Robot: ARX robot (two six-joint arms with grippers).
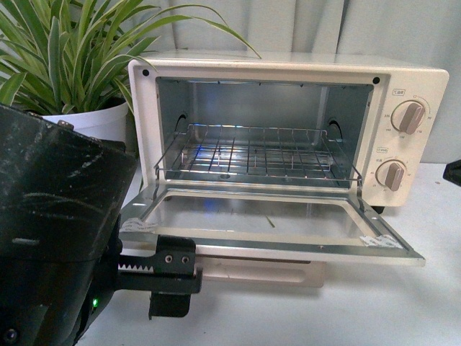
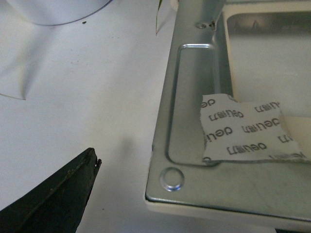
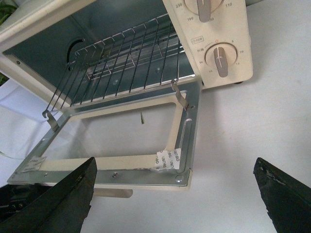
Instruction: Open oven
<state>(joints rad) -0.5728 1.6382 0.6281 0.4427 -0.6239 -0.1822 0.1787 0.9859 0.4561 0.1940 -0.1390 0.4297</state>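
Observation:
The cream-white oven (image 1: 288, 72) stands at the middle of the white table with its glass door (image 1: 274, 245) folded down flat and open. The wire rack (image 1: 252, 155) sits at the front of the oven's opening. Two beige knobs (image 1: 410, 117) sit on its right panel. The bar handle (image 1: 259, 274) hangs under the door's front edge. My left gripper (image 1: 171, 277) is open, just in front of the door's left front corner (image 2: 218, 189), and one finger (image 2: 58, 204) shows beside it. My right gripper (image 3: 175, 194) is open and empty, in front of the door's right corner (image 3: 182, 177).
A potted spider plant (image 1: 65, 50) in a white pot (image 1: 94, 119) stands left of the oven, behind my left arm. Pieces of printed tape (image 2: 243, 131) stick to the door's front corners. A dark shape (image 1: 454, 171) shows at the right edge.

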